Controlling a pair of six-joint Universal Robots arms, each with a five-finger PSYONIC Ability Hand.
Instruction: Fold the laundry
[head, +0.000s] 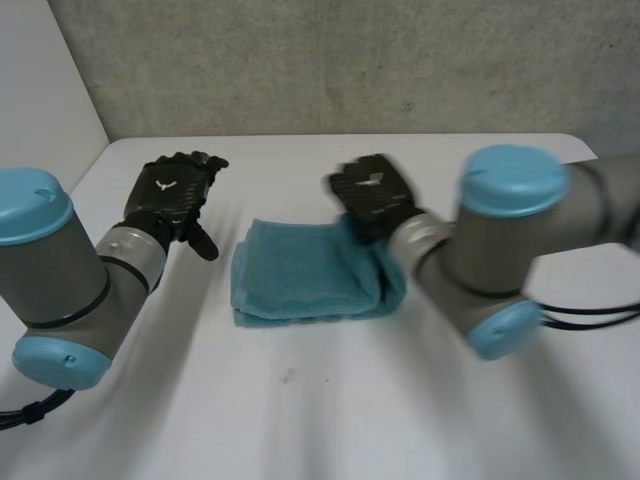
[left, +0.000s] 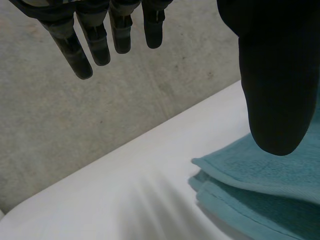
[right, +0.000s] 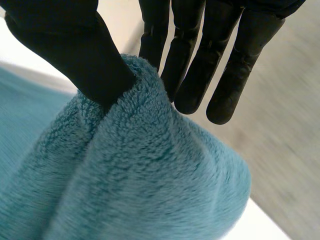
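Towel, teal and already folded into a layered block, lies on the table between both arms. Its right edge is pinched by the right hand, thumb against straight fingers, raising a ridge of cloth. The left hand hovers spread, clear of the cloth. Probably another fold is beginning; next, that edge needs carrying across and laying square

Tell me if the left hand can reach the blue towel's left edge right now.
Probably yes: the left hand hovers open beside the towel, bare table between them; the right hand pinches the opposite edge.
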